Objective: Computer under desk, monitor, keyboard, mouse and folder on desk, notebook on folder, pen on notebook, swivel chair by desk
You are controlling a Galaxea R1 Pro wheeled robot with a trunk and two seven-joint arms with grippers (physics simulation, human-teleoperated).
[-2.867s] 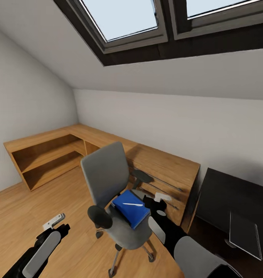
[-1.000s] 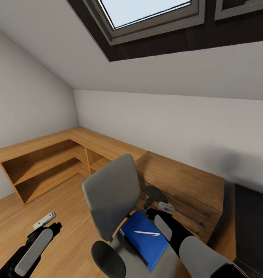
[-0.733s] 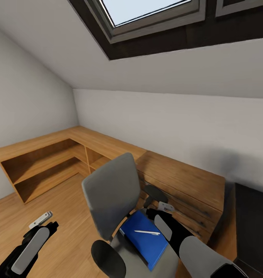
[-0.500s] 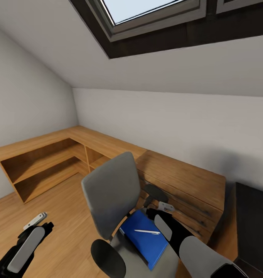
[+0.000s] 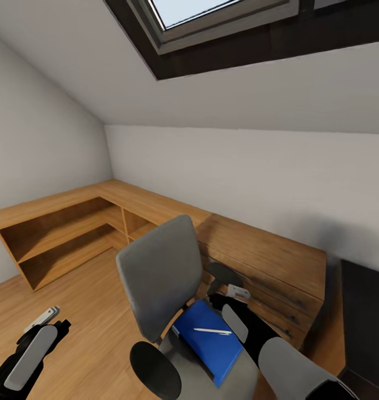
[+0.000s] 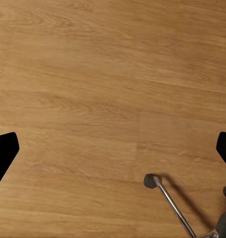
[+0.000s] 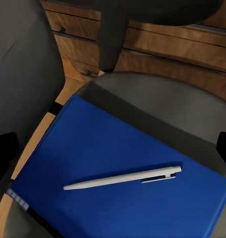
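The folder (image 5: 209, 343) lay flat on the swivel chair (image 5: 161, 278) seat, with the pen (image 5: 212, 331) resting on top of it. In the right wrist view the pen (image 7: 123, 179) lay across the folder (image 7: 108, 163), and the right gripper (image 7: 113, 151), fingers spread, hovered above. The left wrist view showed the left gripper (image 6: 113, 153), fingers spread, over wooden floor (image 6: 93, 74) beside a chrome chair leg (image 6: 170, 203).
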